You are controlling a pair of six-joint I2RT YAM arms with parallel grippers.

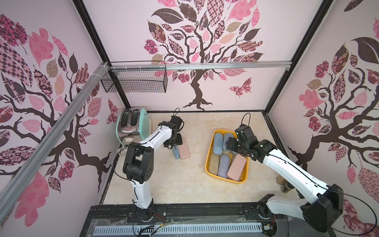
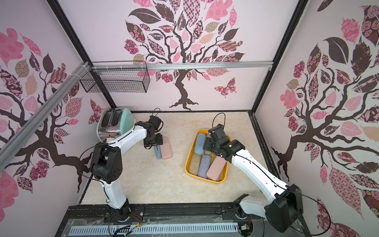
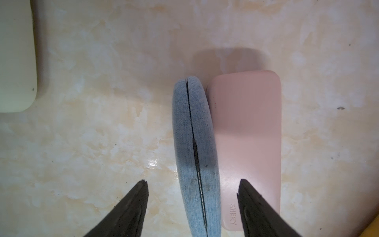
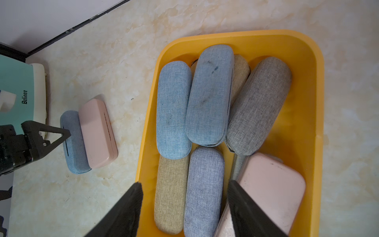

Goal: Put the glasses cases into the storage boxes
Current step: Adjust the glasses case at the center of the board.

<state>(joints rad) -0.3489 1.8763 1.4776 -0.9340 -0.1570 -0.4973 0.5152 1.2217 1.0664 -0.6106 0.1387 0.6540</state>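
Left end effector [image 3: 193, 181] is over the target with its jaws moderately apart and holding nothing. It straddles the near end of the blue fabric case [image 3: 194, 133] at lower centre of the left wrist frame, with clearance on both sides. The case stands on its long edge, seam up, long axis running bottom-to-top in frame, so the jaws would close across its thin dimension. Alignment looks good. One catch: the pink case [image 3: 246, 133] lies flat on the counter [image 3: 92, 133], touching the blue one's right flank, and the finger at lower right of frame sits above pink. It may land on that case or pinch both. Farther off, the yellow tub [image 4: 313, 92] fills the right half of the right wrist frame and holds several cases. Right end effector [image 4: 185, 182] hovers over the tub, jaws apart and empty, well clear of the pair, so this pick is the left arm's.
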